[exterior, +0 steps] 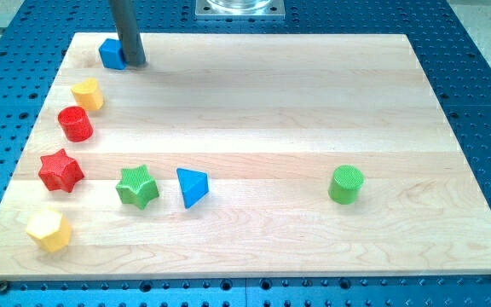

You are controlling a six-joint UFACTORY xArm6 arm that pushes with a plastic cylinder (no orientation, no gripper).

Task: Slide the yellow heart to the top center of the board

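Resting at the upper left of the frame, my tip (pixel 135 62) touches the right side of the blue cube (pixel 111 54); the arm carries no gripper, only the rod. The yellow heart (pixel 87 94) lies just below, above the red cylinder (pixel 76 124). Lower left hold the red star (pixel 60 170), yellow hexagon (pixel 49 230), green star (pixel 137 186) and blue triangle (pixel 192 187). The green cylinder (pixel 346 184) stands alone at right on the wooden tabletop (pixel 271 102).

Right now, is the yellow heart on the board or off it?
On the board. The yellow heart sits on the wooden board near its left edge, below the blue block. My tip touches that blue block, not the heart.
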